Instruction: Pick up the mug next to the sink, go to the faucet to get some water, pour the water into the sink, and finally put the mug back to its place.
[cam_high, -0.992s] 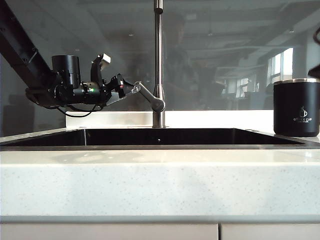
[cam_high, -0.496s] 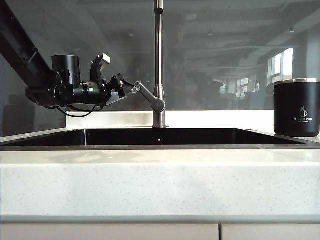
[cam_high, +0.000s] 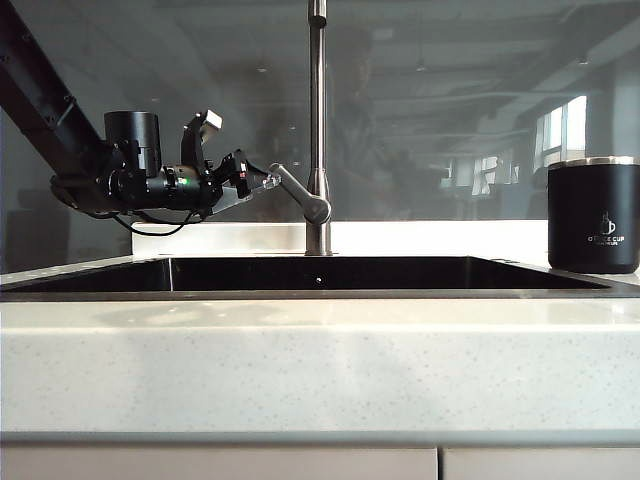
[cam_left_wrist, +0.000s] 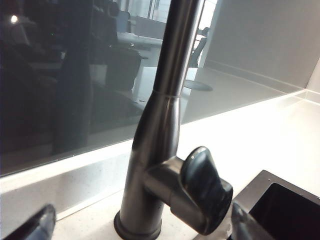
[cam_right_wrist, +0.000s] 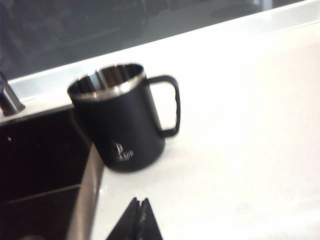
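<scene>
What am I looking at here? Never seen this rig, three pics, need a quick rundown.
It is a two-armed robot at a kitchen counter. The front picture comes from a fixed camera: the sink, the faucet, and the black mug on the counter to the right. The other two come from cameras on the wrists. The left pincer is open around the faucet's lever, holding nothing. The right pincer is shut and empty, apart from the mug; the front picture does not show it.
</scene>
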